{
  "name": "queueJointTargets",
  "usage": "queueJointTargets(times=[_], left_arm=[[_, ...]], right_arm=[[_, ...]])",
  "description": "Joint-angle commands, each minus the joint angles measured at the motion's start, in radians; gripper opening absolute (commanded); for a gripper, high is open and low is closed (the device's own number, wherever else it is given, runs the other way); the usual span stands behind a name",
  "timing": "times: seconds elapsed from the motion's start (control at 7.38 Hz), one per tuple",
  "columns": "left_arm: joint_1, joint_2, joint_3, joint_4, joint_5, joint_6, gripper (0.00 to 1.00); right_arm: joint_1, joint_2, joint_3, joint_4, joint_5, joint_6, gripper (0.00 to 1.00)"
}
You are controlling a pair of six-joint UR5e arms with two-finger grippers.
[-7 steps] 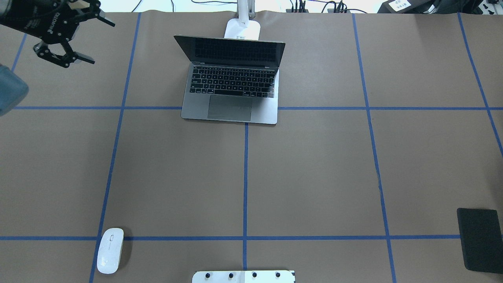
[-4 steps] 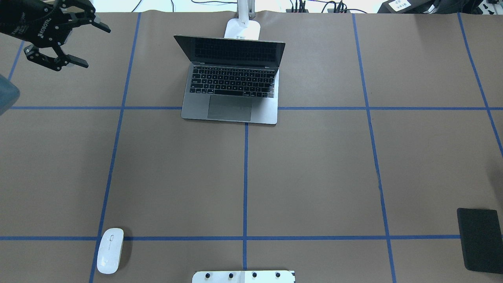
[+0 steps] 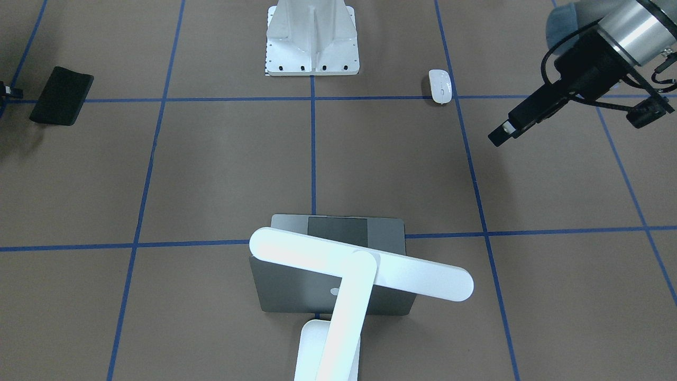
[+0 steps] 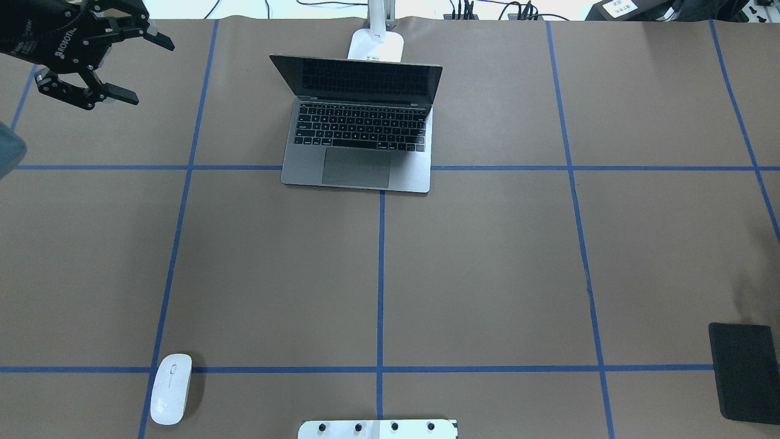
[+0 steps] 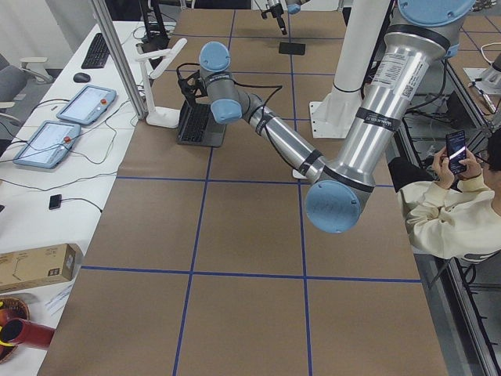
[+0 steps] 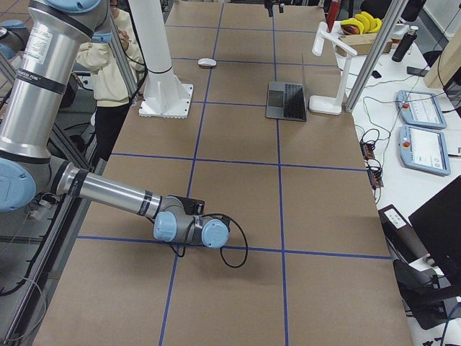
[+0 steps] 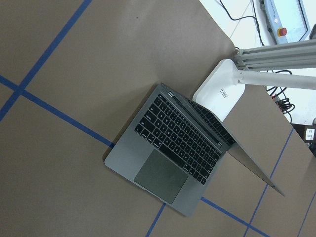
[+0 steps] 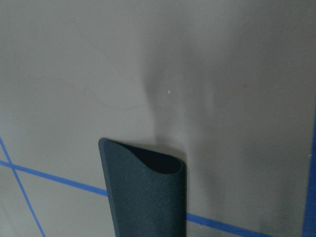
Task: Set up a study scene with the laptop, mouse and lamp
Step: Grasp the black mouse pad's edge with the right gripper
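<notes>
The dark-grey laptop (image 4: 359, 158) stands open at the far middle of the table, keys toward the robot; its lid (image 3: 296, 291) faces the front camera. Right behind it stands the white lamp (image 3: 365, 270), its bar head slanting over the lid and its flat base (image 4: 376, 46) at the table's far edge. The white mouse (image 4: 170, 388) lies at the near left on a blue tape line. My left gripper (image 4: 143, 68) hovers open and empty over the far-left corner, well away from the laptop (image 7: 168, 148). My right gripper hovers open, low over the right side of the table.
A flat black pouch (image 4: 743, 372) lies at the near right edge; the right wrist view looks down on its end (image 8: 148, 192). The white pedestal base plate (image 4: 378, 429) sits at the near middle. A seated person (image 5: 446, 211) is beside the table.
My left gripper has risen a little, still open. Laptop, mouse and lamp have not moved.
</notes>
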Motion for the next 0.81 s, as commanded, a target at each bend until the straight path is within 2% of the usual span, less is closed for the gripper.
queueJointTargets(times=[0.0,0.68], left_arm=[[0.004,0.001,-0.025,0.000,0.001,0.005,1.00],[0.008,0.003,-0.035,0.000,-0.001,0.031,1.00]], right_arm=[[-0.062,0.003,-0.008,0.000,0.002,0.001,1.00],[-0.188,0.084,-0.008,0.001,-0.024,0.061,1.00]])
